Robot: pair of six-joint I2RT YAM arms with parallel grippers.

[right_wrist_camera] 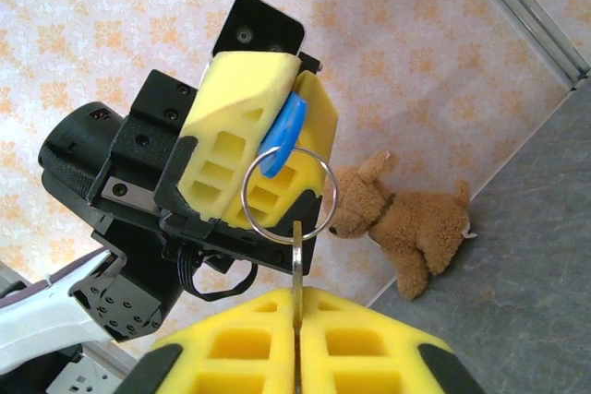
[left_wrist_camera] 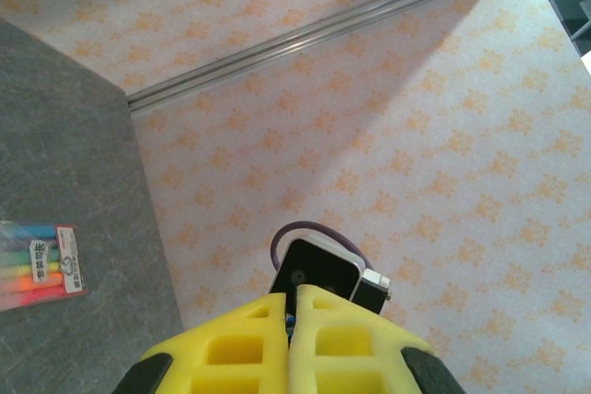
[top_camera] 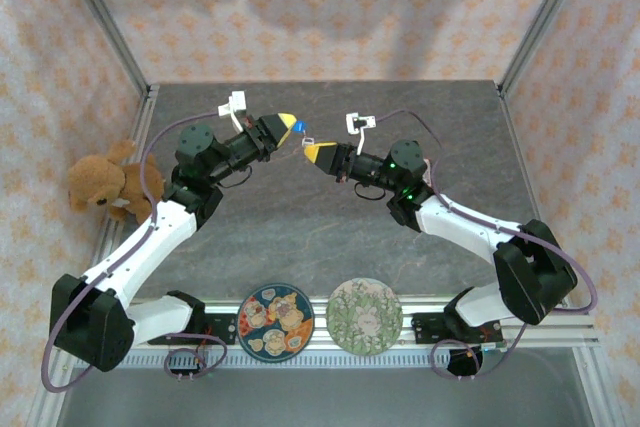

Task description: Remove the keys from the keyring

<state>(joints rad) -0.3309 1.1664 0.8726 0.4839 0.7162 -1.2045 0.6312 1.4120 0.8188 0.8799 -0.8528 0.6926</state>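
Right tool [right_wrist_camera: 297,300] clamps upright silver key [right_wrist_camera: 297,260]; left tool [top_camera: 289,123] pinches blue key [right_wrist_camera: 282,133] above keyring [right_wrist_camera: 326,193].

Both arms reached forward and inward from their bases with elbows bent outward. This brought the left gripper [top_camera: 291,124] and the right gripper [top_camera: 316,153] tip to tip, close together and raised in mid-air, with the left slightly higher and farther back. The left gripper's yellow pads were closed on a blue key [right_wrist_camera: 284,131], and the right gripper's pads were pressed together on the blade of a metal key [right_wrist_camera: 296,260].
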